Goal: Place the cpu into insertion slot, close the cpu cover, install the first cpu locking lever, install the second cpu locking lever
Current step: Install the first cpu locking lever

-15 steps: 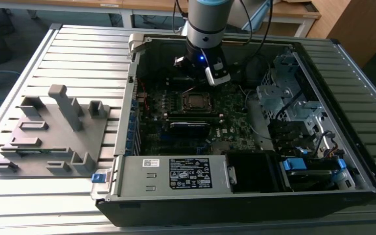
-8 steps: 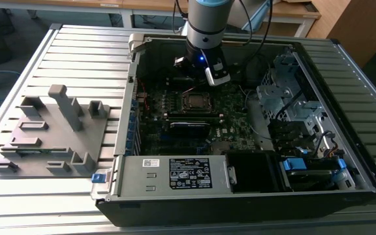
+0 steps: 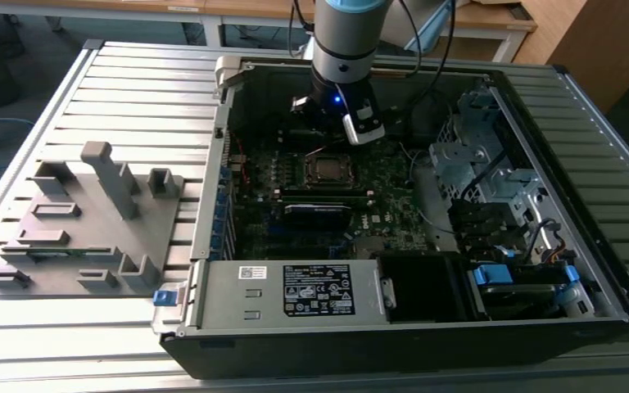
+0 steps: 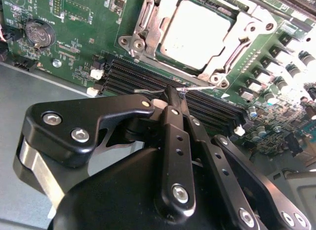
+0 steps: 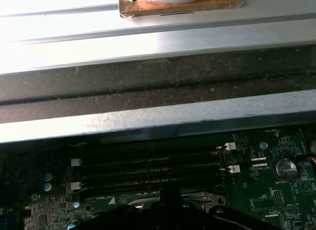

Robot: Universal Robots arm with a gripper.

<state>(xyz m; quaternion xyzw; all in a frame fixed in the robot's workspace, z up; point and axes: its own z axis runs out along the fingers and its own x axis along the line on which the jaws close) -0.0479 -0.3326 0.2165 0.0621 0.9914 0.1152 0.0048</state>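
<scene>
The arm (image 3: 342,41) is reaching down into an open computer case (image 3: 621,246), which is lying on a slatted aluminium table (image 3: 128,82). A grey plastic fixture (image 3: 74,237) is sitting near the table's edge at the exterior view's left, just beside the case. A power supply (image 3: 314,291) is occupying the case's edge nearest the exterior camera.

The cpu (image 4: 195,32) is lying flat in the insertion slot (image 4: 132,42), its dull silver top facing up. In the exterior view it is showing as a small square (image 3: 326,169) around the middle of the green motherboard (image 3: 292,176), just below the arm's wrist. The cpu cover (image 4: 236,36) is lying down over the chip, framing it on all sides.

In the second wrist view the gripper (image 4: 177,94) is hanging at the socket's edge that faces the black memory slots (image 4: 138,77). Its black fingers (image 4: 170,121) are pressing together with no visible gap. Their tips are meeting a thin wire locking lever (image 4: 202,87), which is running along that edge of the socket with its hooked end pointing away from the socket's corner. I cannot tell whether the wire is being pinched between the tips or only touched by them.

A round coin cell battery (image 4: 38,33) is sitting on the motherboard, well apart from the socket and past the ends of the memory slots. In the first wrist view the same slots (image 5: 148,166) and battery (image 5: 284,167) are lying along the motherboard's edge beside the case wall (image 5: 148,119).
</scene>
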